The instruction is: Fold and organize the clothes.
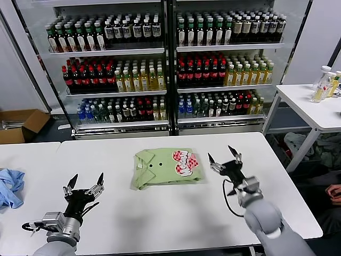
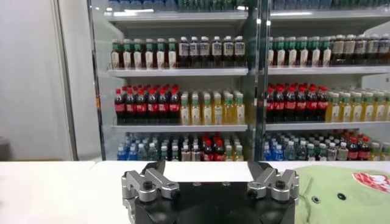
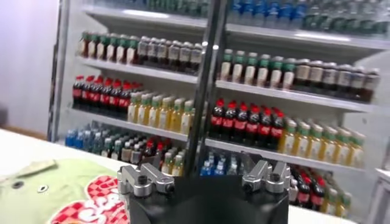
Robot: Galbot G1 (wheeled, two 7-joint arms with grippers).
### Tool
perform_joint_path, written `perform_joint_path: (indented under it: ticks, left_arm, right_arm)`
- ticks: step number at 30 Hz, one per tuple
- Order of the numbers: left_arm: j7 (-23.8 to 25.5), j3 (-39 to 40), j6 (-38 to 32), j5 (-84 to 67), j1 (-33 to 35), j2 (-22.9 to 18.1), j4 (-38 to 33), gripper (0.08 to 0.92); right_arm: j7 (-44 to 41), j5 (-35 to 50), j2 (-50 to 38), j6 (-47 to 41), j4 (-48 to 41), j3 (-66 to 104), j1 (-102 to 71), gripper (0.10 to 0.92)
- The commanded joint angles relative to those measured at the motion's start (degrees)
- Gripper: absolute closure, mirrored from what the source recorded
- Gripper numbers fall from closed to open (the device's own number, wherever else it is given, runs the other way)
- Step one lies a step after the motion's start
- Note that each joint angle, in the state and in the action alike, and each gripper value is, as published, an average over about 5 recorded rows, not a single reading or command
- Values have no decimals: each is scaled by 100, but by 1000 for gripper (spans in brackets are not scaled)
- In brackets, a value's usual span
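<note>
**Flanking the folded shirt from both sides**

Lying mid-counter (image 1: 117,224), my light green cotton polo shirt (image 1: 160,170) runs crosswise, already folded. My right hand (image 1: 224,158), fingers spread, hovers just beside it; my left hand (image 1: 85,184), also spread, sits farther off.

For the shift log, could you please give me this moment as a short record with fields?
shirt: light green polo shirt, folded into a compact rectangle, pink-and-white print up
shirt position: middle of the white table, between the two arms
left gripper: left gripper, fingers spread, above the table, apart from the shirt, holding nothing
right gripper: right gripper, fingers spread, just beside the shirt's edge, holding nothing
other cloth: light-blue cloth, crumpled at the left table's edge
background: drinks shelves full of bottles
</note>
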Motion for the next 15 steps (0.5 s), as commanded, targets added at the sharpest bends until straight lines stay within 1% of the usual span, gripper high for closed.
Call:
perform_joint_path:
  ticks: [1, 7, 15]
  left_arm:
    - [47, -32, 18, 17, 27, 50, -1, 177]
    - [85, -39, 34, 38, 49, 61, 3, 177]
    - [143, -67, 32, 40, 78, 112, 21, 177]
  right_arm:
    - [310, 46, 183, 298, 1157, 1048, -1866, 203]
    - [392, -52, 266, 460, 1222, 977, -1853, 203]
    - [482, -162, 259, 357, 1263, 942, -1841, 202]
